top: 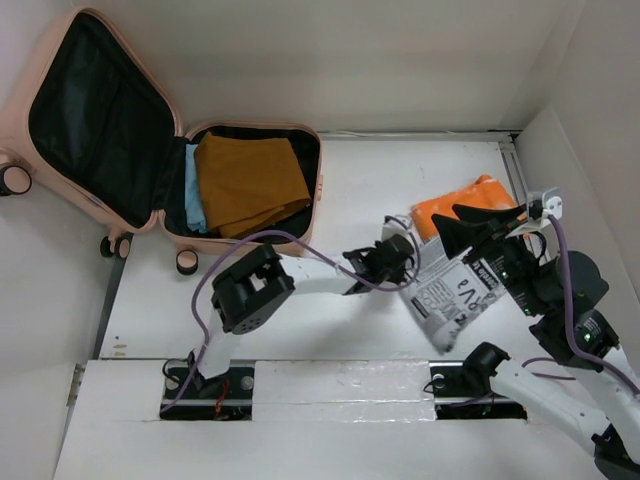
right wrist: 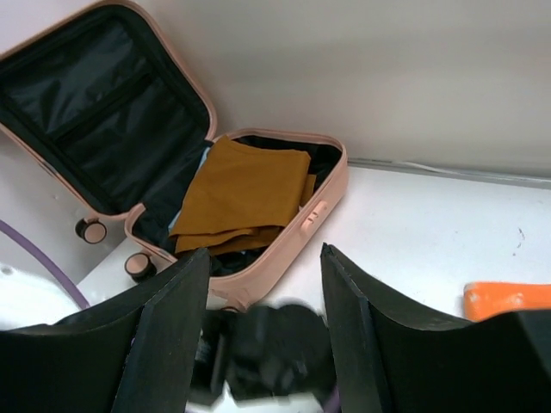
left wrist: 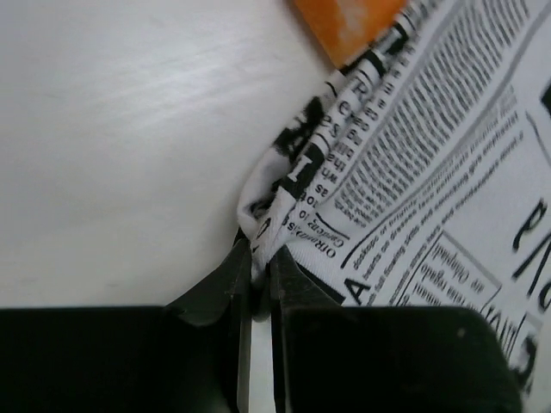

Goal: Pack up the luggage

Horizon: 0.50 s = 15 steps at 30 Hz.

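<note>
The luggage [top: 318, 205] lies open at the far left, its black-lined lid [top: 95, 115] leaning back. A folded mustard cloth [top: 250, 180] lies in its base over a light blue cloth [top: 194, 196]. My left gripper [top: 404, 262] is shut on an edge of a newspaper-print cloth [top: 450, 295]; the left wrist view shows the jaws pinching its bunched hem [left wrist: 258, 249]. My right gripper [top: 452, 220] is open and empty, held above that cloth. In the right wrist view [right wrist: 265, 254] it faces the luggage [right wrist: 331, 194] and the mustard cloth [right wrist: 245, 194].
An orange folded item [top: 465, 205] lies behind the newspaper-print cloth at the right; it also shows in the left wrist view [left wrist: 349, 21] and the right wrist view [right wrist: 508, 298]. White walls close the table at the back and right. The luggage's wheels [top: 186, 262] overhang the table's left edge.
</note>
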Motion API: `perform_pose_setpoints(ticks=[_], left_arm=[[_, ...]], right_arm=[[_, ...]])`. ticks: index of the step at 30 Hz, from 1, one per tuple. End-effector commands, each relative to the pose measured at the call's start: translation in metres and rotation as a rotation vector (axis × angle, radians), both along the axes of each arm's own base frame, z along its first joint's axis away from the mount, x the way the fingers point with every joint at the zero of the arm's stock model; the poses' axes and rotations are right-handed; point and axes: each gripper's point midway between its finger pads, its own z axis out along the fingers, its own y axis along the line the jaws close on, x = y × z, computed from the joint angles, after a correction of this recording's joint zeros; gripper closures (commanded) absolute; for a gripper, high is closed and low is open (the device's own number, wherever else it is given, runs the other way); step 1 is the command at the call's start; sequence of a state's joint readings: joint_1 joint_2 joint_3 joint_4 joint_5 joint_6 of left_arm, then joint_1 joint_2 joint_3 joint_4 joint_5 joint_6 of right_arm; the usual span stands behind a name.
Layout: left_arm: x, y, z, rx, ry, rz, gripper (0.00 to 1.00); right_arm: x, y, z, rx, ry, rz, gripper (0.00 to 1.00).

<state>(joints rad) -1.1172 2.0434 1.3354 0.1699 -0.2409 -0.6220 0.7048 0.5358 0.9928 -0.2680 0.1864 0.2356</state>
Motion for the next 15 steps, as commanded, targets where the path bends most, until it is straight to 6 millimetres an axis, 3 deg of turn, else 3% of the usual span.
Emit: perform_pose_setpoints(ticks=[1,2,7,9,12,13,15], left_arm=[[0.056,0.068,0.037,0.068,-0.096,0.173,1.00],[0.076,0.088,0.042,0.064,-0.098,0.227,1.00],[0.130,0.140,0.055,0.105,-0.124,0.360,0.99],[0.139,0.147,0.072,0.064,-0.133,0.387,0.69],[0.131,0.155,0.086,0.031,-0.155,0.390,0.22],[0.128,0.158,0.102,-0.006,-0.164,0.401,0.19],[0.117,0.165,0.097,-0.007,-0.139,0.404,0.19]], right_arm=[[0.006,0.008,0.004,0.016,-0.021,0.017,0.40],[0.005,0.008,0.007,0.024,-0.030,0.017,0.40],[0.010,0.014,0.001,0.011,-0.017,0.026,0.40],[0.010,0.014,0.001,0.011,-0.017,0.026,0.40],[0.013,0.014,-0.004,0.006,-0.007,0.014,0.40],[0.015,0.013,-0.009,0.001,0.002,0.005,0.40],[0.016,0.014,-0.013,-0.005,0.009,0.005,0.40]])
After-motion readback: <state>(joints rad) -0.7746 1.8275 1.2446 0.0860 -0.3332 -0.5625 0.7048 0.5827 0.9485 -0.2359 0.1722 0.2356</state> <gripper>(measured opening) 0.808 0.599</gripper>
